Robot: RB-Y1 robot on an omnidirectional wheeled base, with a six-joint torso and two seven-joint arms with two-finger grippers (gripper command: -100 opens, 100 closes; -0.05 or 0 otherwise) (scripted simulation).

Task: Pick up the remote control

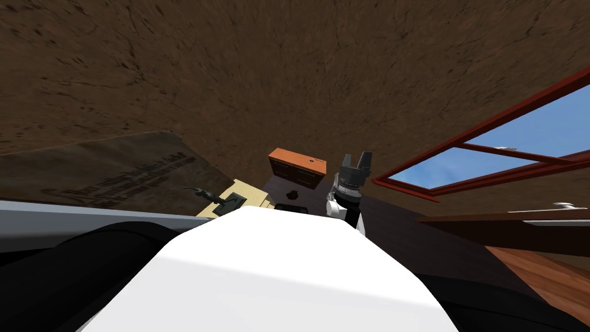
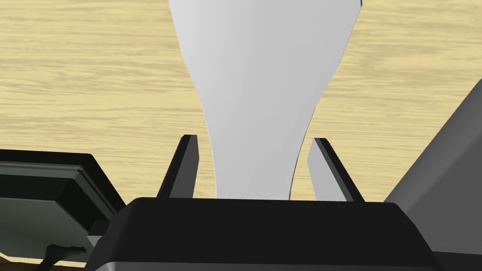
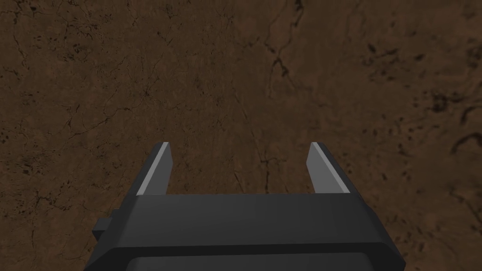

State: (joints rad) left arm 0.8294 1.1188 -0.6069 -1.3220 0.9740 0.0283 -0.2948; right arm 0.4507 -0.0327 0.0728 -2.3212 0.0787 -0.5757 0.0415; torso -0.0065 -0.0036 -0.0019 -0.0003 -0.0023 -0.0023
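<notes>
A flat dark oblong thing [image 1: 291, 207] lies on the dark table [image 1: 392, 230] right at my chest's tip; it may be the remote control, but I cannot tell. My right gripper [image 1: 357, 155] is raised above the table's middle, open and empty, and faces the brown wall [image 3: 239, 143]. My left gripper [image 2: 255, 138] is open low over a light wooden surface [image 2: 94, 94], with nothing gripped. Beside its left finger sits a dark green slab base [image 2: 42, 207].
A small orange chest of drawers [image 1: 298, 167] stands at the table's far end, with a small dark lump [image 1: 292, 194] in front of it. A dark figurine [image 1: 207, 195] stands on the light wooden top [image 1: 245, 189]. A red-framed window [image 1: 490, 150] is on the right.
</notes>
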